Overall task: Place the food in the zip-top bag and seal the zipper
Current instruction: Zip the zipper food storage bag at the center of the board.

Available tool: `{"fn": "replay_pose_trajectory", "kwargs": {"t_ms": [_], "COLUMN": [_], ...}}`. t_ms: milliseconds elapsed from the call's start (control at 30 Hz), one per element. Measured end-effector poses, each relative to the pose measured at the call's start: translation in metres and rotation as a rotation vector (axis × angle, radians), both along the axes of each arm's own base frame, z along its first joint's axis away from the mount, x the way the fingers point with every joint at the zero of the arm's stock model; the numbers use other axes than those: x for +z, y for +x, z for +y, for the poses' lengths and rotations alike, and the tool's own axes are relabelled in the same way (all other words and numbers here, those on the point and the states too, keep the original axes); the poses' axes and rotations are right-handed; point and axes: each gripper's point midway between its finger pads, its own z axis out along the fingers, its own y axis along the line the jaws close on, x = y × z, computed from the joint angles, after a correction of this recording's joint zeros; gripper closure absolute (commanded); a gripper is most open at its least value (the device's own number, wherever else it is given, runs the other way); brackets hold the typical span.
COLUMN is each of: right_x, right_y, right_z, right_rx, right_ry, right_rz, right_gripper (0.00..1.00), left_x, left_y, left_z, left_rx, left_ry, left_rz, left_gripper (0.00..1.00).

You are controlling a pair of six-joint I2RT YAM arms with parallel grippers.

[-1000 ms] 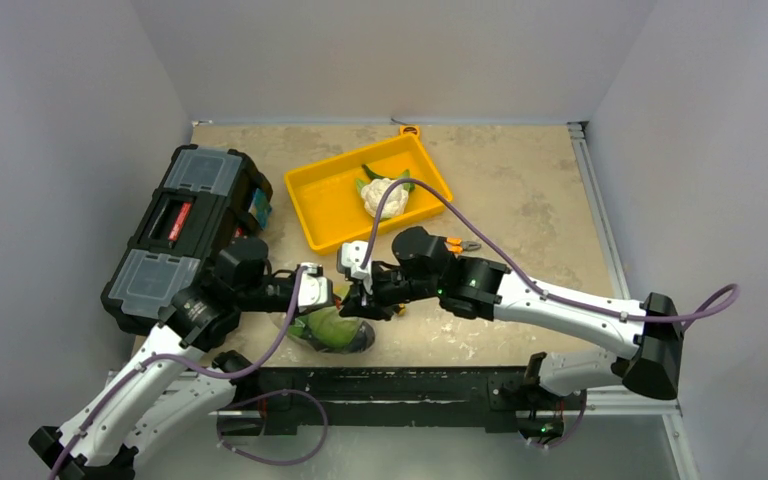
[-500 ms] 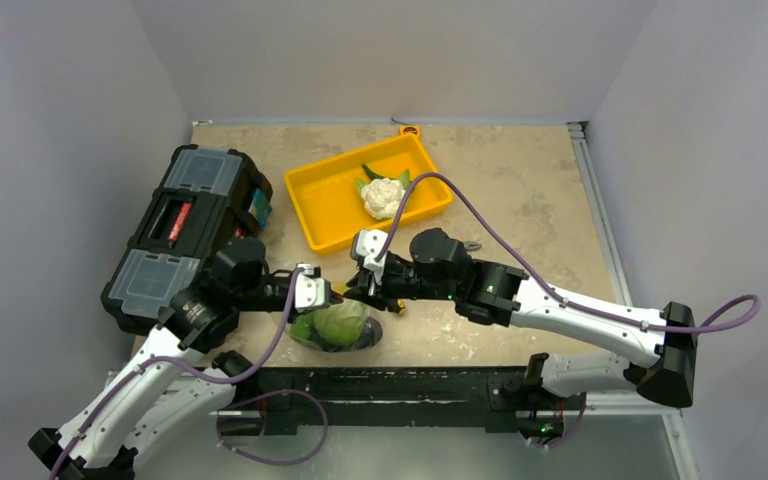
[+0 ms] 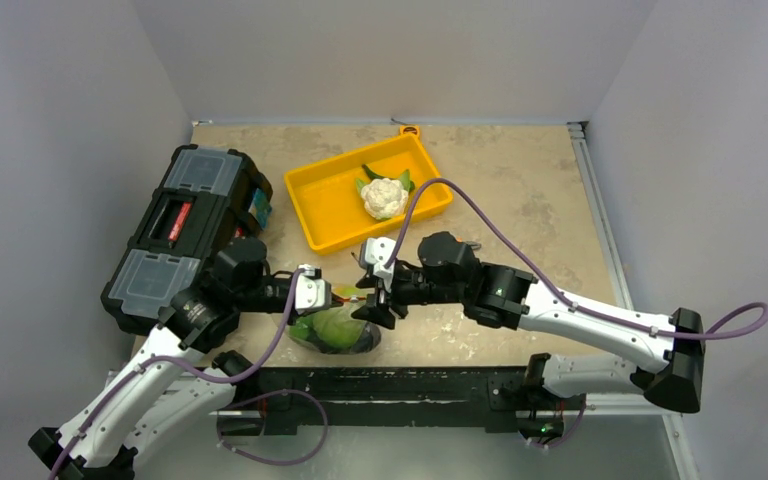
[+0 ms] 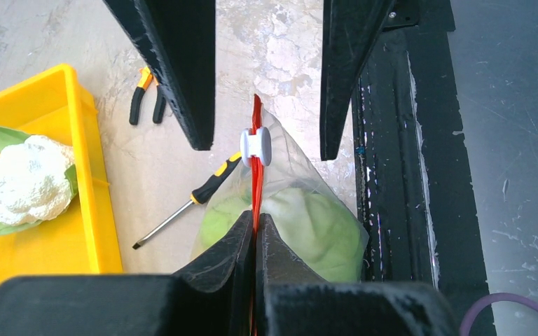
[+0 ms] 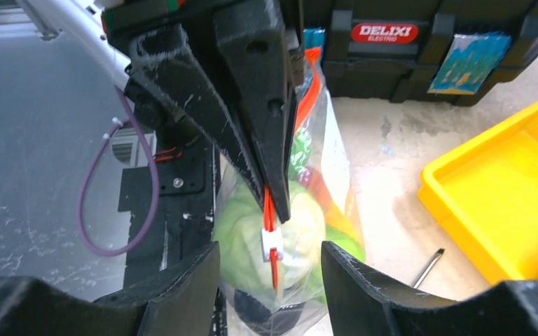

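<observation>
Left arm: extended from its base toward the middle of the near worktop (image 3: pixel 520 190) edge, forearm roughly level. The left gripper (image 3: pixel 328 293) is seen fully closed, fingers pinched flat on the red-orange zipper (image 4: pixel 256 175) of the zip-top bag (image 4: pixel 295 164).

Right arm: stretched leftward across the worktop, wrist turned to face the left gripper. The right gripper (image 3: pixel 373 303) is seen with jaws standing apart, nothing held. One finger is on each side of the zipper line, clear of the strip.

The white slider (image 4: pixel 256 145) is observed on the zipper between the two grippers, just beyond the left fingertips and level with the right fingertips, untouched by either.

The bag hangs below the pinched strip, with its bulk resting at the near edge of the worktop. A pale green cabbage (image 4: pixel 308 231) is visible inside; orange and darker green items show through the plastic in the right wrist view but cannot be identified.

The cauliflower (image 4: pixel 24 178) lies in the yellow tray (image 4: pixel 105 210), well apart from the bag. A screwdriver (image 4: pixel 182 217) lies just beside the bag, and pliers (image 4: pixel 147 94) farther off.
</observation>
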Motion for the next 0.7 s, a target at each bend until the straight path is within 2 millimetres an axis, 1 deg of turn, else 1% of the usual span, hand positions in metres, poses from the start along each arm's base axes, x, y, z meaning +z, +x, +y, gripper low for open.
{"fn": "replay_pose_trajectory", "kwargs": {"t_ms": [100,133,200,267,300,333,400,433,500,533,600,633,667,700], "right_x": [-0.007,-0.01,-0.015,-0.02,-0.022,-0.023,-0.022,-0.021,-0.021,-0.021,-0.021,-0.021,-0.022,-0.022], "right_y": [-0.005,-0.007,-0.008,-0.007,-0.007,-0.006,-0.005,-0.005,-0.005,-0.005,-0.005,-0.004,-0.004,-0.004], "right_z": [0.0,0.001,0.003,0.005,0.005,0.006,0.006,0.006,0.006,0.006,0.006,0.006,0.006,0.006], "right_rx": [0.015,0.02,0.023,0.02,0.017,0.011,0.01,0.009,0.009,0.009,0.012,0.013,0.015,0.017], "right_ry": [0.008,0.009,0.011,0.011,0.012,0.012,0.017,0.02,0.02,0.02,0.019,0.018,0.016,0.014], "right_rz": [0.025,0.035,0.051,0.063,0.068,0.076,0.074,0.071,0.07,0.068,0.062,0.057,0.053,0.047], "right_gripper": [0.58,0.63,0.77,0.91,0.95,0.99,1.0,1.0,1.0,1.0,1.0,1.0,1.0,1.0], "left_x": [0.0,0.0,0.0,0.001,0.001,0.001,0.001,0.002,0.0,-0.001,-0.003,-0.004,-0.003,-0.002], "left_y": [0.0,0.0,0.0,-0.001,-0.001,-0.001,-0.001,-0.002,-0.002,-0.003,-0.003,-0.003,-0.001,0.0], "left_z": [0.0,0.0,0.0,0.0,0.0,0.0,0.0,0.0,0.0,0.0,0.001,0.0,-0.001,-0.002], "left_rx": [0.0,0.0,0.001,0.001,0.001,0.0,-0.001,-0.003,-0.005,-0.005,-0.005,-0.006,-0.005,-0.006], "left_ry": [-0.001,-0.001,-0.001,-0.003,-0.004,-0.005,-0.006,-0.007,-0.003,0.002,0.021,0.036,0.049,0.06], "left_rz": [-0.001,-0.001,-0.001,0.0,-0.001,-0.001,0.0,0.001,0.008,0.015,0.042,0.062,0.08,0.096], "left_gripper": [0.99,0.95,0.9,0.8,0.73,0.64,0.51,0.46,0.28,0.22,0.16,0.15,0.17,0.21]}}
